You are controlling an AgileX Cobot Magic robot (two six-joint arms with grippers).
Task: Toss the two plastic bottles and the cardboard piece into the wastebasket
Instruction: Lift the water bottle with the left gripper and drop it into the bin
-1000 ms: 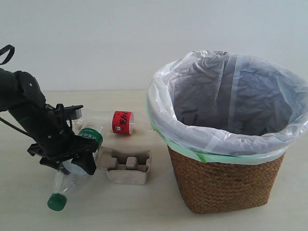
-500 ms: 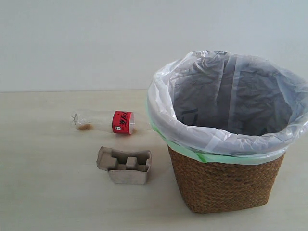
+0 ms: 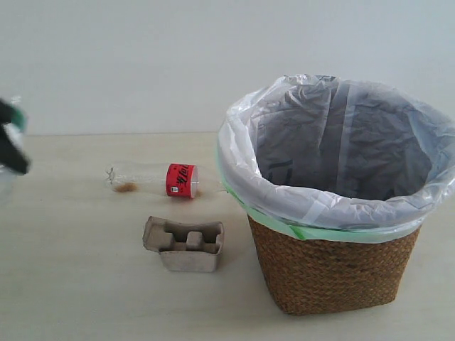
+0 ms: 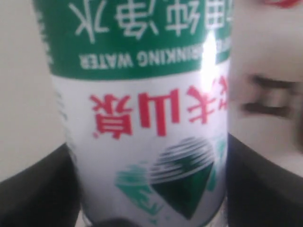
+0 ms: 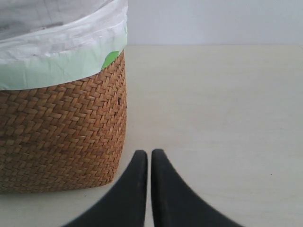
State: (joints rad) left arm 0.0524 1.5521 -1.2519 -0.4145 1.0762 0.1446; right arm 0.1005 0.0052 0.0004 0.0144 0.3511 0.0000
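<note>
basket: nothing is seen inside it yet.
left gripper: fingers are clamped on the green bottle; the pair is seen at the 9 o'clock edge of the exterior view.
right gripper: fingers are pressed together, nothing is held, and it is parked beside the basket.
green bottle: it is lifted off the table, where it lay a second ago.
red bottle: it is left unmoved at 9 o'clock of the basket.
cardboard: it is left unmoved at 8 o'clock of the basket.
meaning: the first pick is judged done; the carry and two more items remain.

The basket stands at the right on the table. Left of it the red-label bottle lies on its side, the cardboard nearer and apart from both. A blurred dark shape shows at the left edge.
</note>
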